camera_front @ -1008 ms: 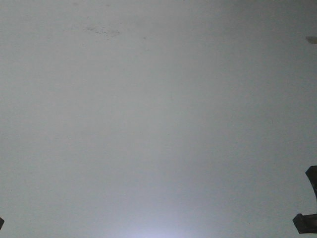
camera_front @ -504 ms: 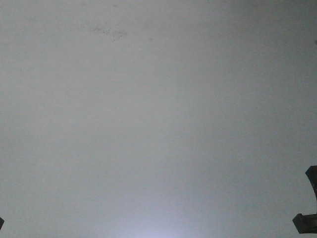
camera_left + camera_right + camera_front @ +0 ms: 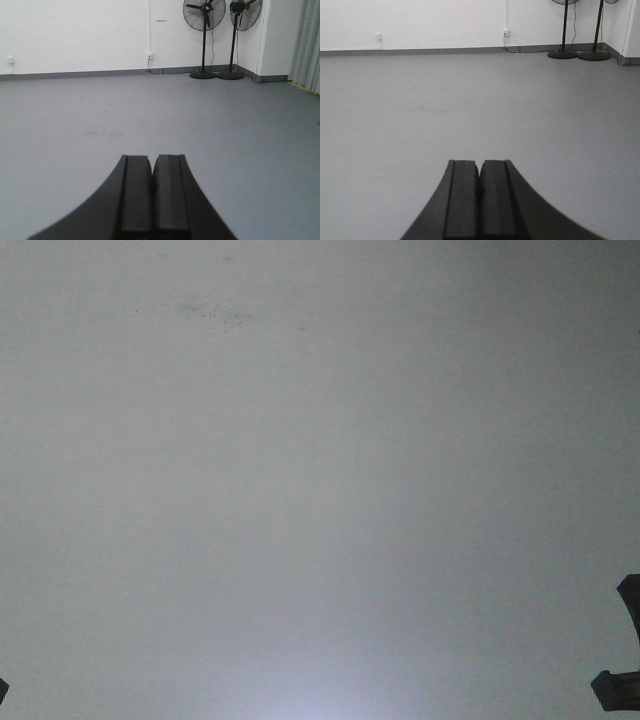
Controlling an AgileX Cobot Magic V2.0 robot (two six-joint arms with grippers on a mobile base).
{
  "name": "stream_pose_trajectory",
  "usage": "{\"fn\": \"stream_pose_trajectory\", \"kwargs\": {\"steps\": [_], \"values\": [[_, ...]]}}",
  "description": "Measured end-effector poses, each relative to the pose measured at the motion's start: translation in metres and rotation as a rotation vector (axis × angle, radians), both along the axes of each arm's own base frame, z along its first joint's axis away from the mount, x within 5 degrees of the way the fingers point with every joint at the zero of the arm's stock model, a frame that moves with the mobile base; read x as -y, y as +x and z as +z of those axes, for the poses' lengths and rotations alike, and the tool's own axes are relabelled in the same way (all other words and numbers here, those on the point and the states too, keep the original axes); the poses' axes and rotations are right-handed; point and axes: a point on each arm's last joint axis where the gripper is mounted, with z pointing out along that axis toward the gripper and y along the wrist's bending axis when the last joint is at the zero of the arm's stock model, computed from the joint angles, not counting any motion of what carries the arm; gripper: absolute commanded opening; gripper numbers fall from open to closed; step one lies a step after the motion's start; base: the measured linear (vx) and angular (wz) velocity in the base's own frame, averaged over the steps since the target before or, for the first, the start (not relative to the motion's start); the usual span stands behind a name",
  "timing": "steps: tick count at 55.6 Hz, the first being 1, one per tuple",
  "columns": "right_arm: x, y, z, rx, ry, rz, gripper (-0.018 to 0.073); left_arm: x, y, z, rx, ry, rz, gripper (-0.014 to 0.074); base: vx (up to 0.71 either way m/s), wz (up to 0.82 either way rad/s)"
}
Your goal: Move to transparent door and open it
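Plainly, the task is at its very start: the transparent door shows in none of the views, so where it stands cannot be told from here. The left gripper (image 3: 152, 167) is clenched, its two black fingers pressed flat together with nothing between them, and the right gripper (image 3: 480, 170) is the same, closed on itself and empty. Both point out over a bare grey floor (image 3: 240, 125) toward a far white wall (image 3: 75, 35) with a grey skirting. In the left wrist view two pedestal fans (image 3: 204, 15) stand at the far right by the wall, a pale curtain (image 3: 307, 45) hangs at the right edge, and a wall socket (image 3: 149, 55) sits low on the wall. The front view takes in only floor, with a faint patch of scuff marks (image 3: 215, 312) at its far left. My judgement is that nothing of the job is done. The base must first be driven and turned until the door comes into sight, then brought near it. After that an arm must reach its handle, take hold and slide the panel open.
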Motion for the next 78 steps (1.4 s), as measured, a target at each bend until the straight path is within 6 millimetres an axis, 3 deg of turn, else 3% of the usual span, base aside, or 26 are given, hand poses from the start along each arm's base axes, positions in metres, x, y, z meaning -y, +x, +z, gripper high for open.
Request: {"fn": "stream_pose_trajectory", "kwargs": {"steps": [78], "values": [[0.0002, 0.0000, 0.0000, 0.000, 0.000, -0.003, -0.0001, 0.0000, 0.0000, 0.0000, 0.000, 0.000, 0.000, 0.0003, 0.42, 0.31]]}}
